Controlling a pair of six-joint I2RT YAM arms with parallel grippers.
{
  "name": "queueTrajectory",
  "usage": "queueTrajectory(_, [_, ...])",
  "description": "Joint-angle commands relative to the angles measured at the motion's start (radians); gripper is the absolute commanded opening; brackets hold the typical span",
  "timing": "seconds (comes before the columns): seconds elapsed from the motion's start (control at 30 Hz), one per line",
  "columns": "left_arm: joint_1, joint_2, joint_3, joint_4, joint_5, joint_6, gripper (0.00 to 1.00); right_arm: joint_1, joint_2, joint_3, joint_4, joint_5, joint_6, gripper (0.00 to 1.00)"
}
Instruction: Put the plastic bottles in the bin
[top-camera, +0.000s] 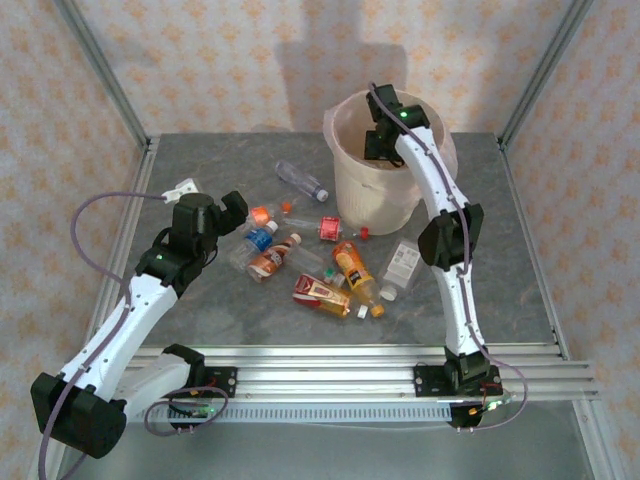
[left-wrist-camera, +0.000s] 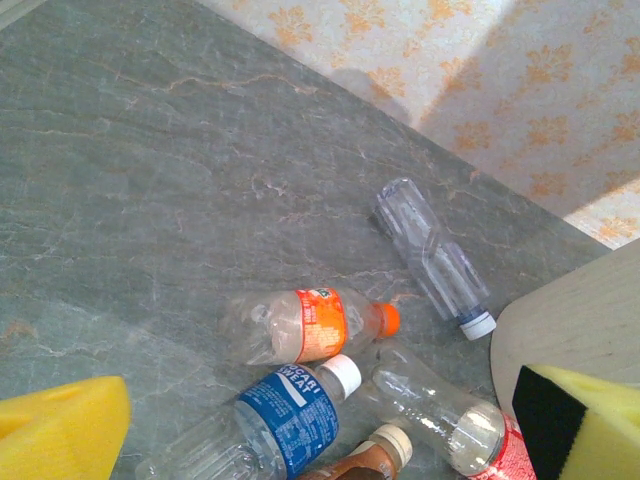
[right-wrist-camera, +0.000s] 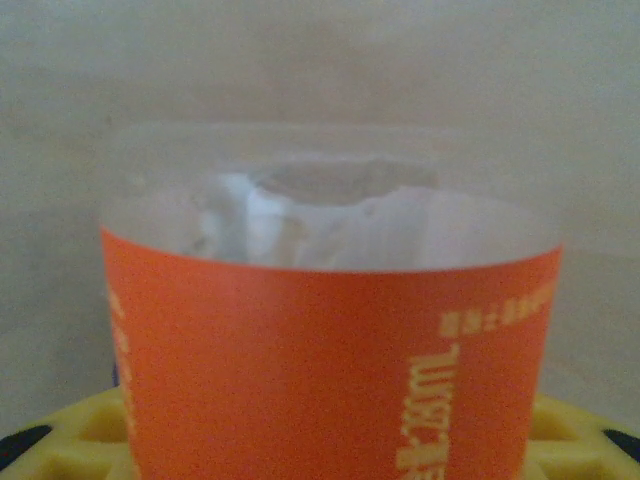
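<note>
Right gripper (top-camera: 380, 138) is clamped on the orange-band bottle (right-wrist-camera: 330, 340), jaws partly closed around its body. The yellow fingers (right-wrist-camera: 85, 430) show on either side, low in the right wrist view.

You're at the mouth of the bin (top-camera: 350, 190). In the top view the gripper sits inside the rim outline, and in the wrist view there is beige wall behind the bottle. My read is that the drop target is straight beneath the gripper, so you need no travel, only a release.

The bottle's long axis looks to run out away from the fingers, clear end foremost, with the label band at the grip. I can't tell the cap end from the base.

The bottle is clear plastic, slightly crumpled, with a wide orange band and yellow print. It looks empty and light, so it should fall free.

Left gripper (top-camera: 230, 208) has its jaws wide apart and holds nothing. It hangs over the left side of the pile (top-camera: 320, 265), well apart from the bin. Its pads (left-wrist-camera: 60, 430) frame the orange-capped bottle (left-wrist-camera: 310, 325) and, just beside it, the blue-label bottle (left-wrist-camera: 280, 415). Both lie flat, caps pointing to the right of that view. The white-capped bottle (left-wrist-camera: 430, 250) lies farther out.

The right arm is the one at the bin. The left arm is nearer the pile.
</note>
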Motion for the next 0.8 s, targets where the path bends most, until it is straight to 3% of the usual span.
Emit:
queueTrajectory(0.0, [0.012, 0.002, -0.005, -0.026, -0.013, -0.012, 1.0, -0.008, 0.025, 0.037, -0.042, -0.002, -0.017, 0.41])
queueTrajectory(0.23, [0.012, 0.002, -0.005, -0.037, -0.026, -0.018, 1.0, -0.01, 0.047, 0.038, -0.047, -0.006, -0.019, 0.53])
queueTrajectory(0.63, [0.011, -0.001, -0.009, -0.027, -0.018, -0.018, 1.0, -0.011, 0.018, 0.104, -0.068, 0.022, 0.006, 0.83])
queueTrajectory(0.77, [0.01, -0.002, -0.014, -0.013, -0.007, -0.018, 1.0, -0.01, -0.042, 0.102, -0.059, 0.04, 0.012, 0.99])
